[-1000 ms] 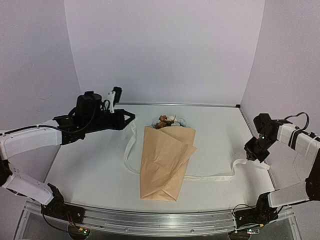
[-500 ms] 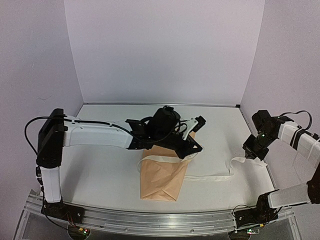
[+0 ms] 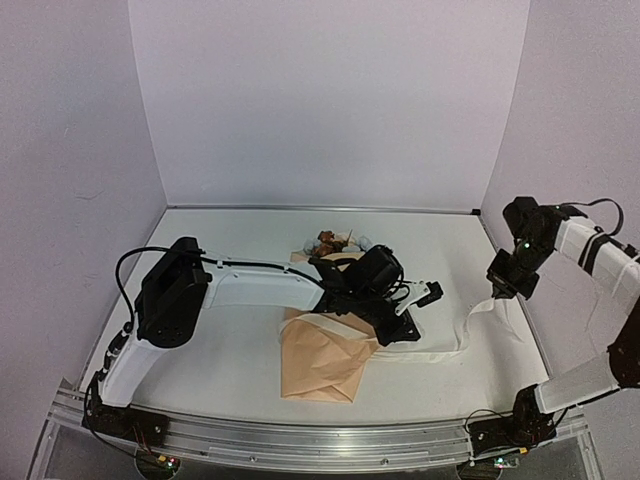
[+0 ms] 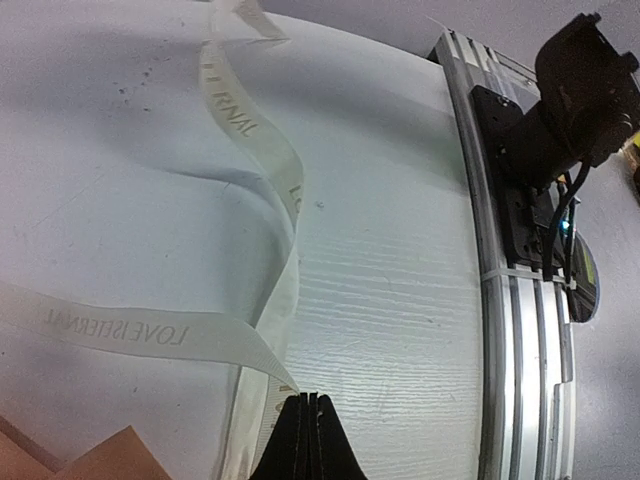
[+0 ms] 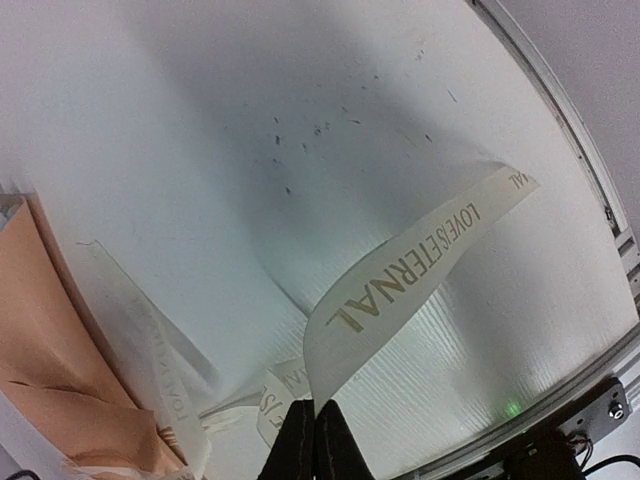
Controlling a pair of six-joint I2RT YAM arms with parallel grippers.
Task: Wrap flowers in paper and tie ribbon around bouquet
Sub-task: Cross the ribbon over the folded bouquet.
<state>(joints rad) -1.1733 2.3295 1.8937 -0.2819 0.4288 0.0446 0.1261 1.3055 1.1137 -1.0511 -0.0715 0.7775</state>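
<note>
the bouquet (image 3: 320, 362) lies in the middle of the tabletop (image 3: 225, 350), its flowers (image 3: 335, 241) toward the far wall. the left arm reaches across it. the left fingers (image 4: 297, 445), pressed together, pinch the ribbon (image 4: 255, 140) just right of the bouquet. the right fingers (image 5: 298, 445) pinch the ribbon near the right edge.

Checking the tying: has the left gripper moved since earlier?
Yes. The left gripper, shut on the ribbon, crossed from left of the bouquet to its right, nearer the table's front rail.
</note>
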